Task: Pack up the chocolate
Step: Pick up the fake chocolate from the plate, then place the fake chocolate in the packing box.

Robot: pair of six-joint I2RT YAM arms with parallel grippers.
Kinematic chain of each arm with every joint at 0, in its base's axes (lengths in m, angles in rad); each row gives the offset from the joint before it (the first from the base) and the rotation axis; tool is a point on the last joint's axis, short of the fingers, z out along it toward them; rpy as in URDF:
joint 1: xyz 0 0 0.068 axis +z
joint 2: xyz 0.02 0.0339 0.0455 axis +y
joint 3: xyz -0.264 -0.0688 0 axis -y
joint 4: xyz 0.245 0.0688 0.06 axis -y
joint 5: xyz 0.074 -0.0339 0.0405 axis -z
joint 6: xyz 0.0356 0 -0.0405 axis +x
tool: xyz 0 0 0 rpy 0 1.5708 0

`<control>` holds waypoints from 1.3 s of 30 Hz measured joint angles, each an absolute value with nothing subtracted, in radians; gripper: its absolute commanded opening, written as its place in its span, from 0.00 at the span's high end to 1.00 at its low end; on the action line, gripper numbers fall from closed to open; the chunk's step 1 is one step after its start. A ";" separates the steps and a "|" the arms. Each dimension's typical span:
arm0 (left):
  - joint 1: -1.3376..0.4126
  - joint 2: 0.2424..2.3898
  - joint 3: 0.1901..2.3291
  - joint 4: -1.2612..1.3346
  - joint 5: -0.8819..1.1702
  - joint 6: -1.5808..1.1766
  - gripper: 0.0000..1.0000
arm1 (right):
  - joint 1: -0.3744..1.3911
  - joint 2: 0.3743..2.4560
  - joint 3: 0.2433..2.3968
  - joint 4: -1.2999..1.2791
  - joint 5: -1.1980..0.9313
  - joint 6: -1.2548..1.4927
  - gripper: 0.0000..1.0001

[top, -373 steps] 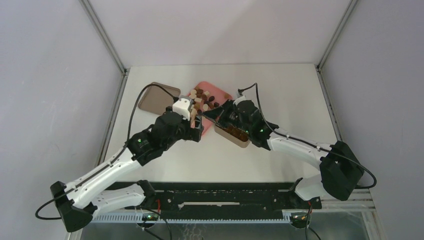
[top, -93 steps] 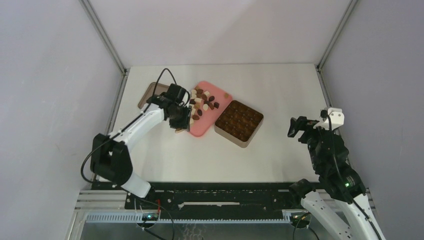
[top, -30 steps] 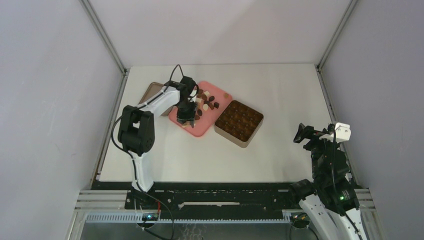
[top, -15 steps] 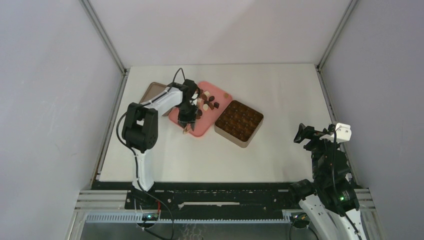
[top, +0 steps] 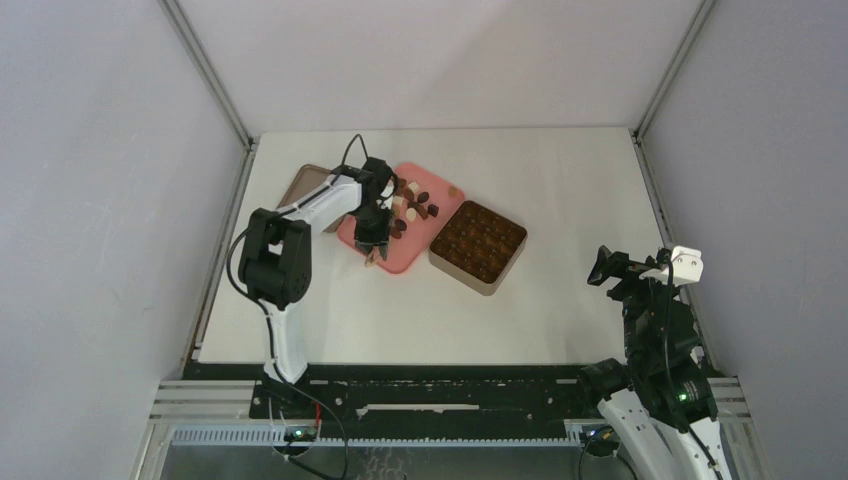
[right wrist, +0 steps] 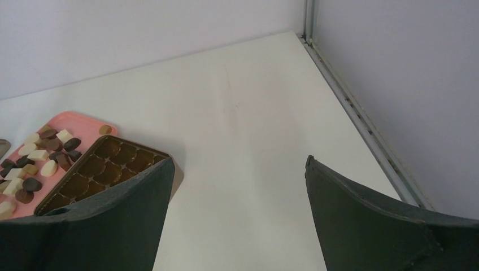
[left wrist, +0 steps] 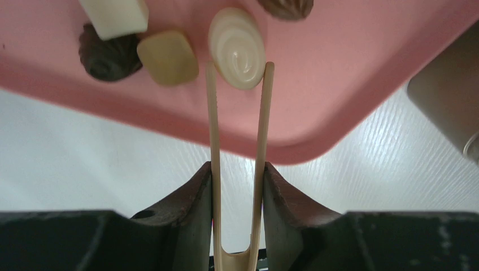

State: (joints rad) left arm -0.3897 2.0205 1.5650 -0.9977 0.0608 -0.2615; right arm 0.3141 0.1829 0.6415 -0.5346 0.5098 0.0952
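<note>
Status: packing barely begun, as far as the views show.

- Chocolate (top: 410,205): dark, mid-brown and cream pieces lie loose on the pink tray (left wrist: 350,84), which sits in the back-left part of the table (top: 560,180). None of it seems to be packed yet.
- Tin (top: 458,273): stands just beside the tray's right edge. In the right wrist view the cells of its dark insert (right wrist: 101,169) look empty — I count no piece in it, though the top view is too coarse to confirm every cell.
- Left gripper (left wrist: 237,166): fingers pressed in against the two arms of the wooden tongs (left wrist: 261,130), holding them by the hinge end. The tong tips flank a cream oval piece (left wrist: 237,48) near the tray's near edge, close to its rounded corner. The tips appear to touch its sides — whether the pinch is firm I cannot tell. The piece rests on the tray, not lifted.
- Right gripper (right wrist: 238,169): jaws spread wide and holding nothing, raised over the near-right part of the table, well apart from tray and tin.

Judgement: step in hand is the first pick. Left to do: lift this piece, seat it in a cell, then repeat for the whole pile.
</note>
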 measured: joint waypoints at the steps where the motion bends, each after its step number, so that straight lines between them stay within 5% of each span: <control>1: -0.390 2.009 1.553 -0.997 0.063 -0.261 0.81 | 0.314 0.182 0.641 -0.535 0.509 0.095 0.06; 20: -0.497 1.835 1.609 -1.001 0.144 -0.182 0.79 | 0.314 0.171 0.641 -0.535 0.491 0.095 0.06; 39: -0.639 2.157 2.045 -1.040 0.169 -0.144 0.74 | 0.314 0.171 0.641 -0.535 0.488 0.096 0.06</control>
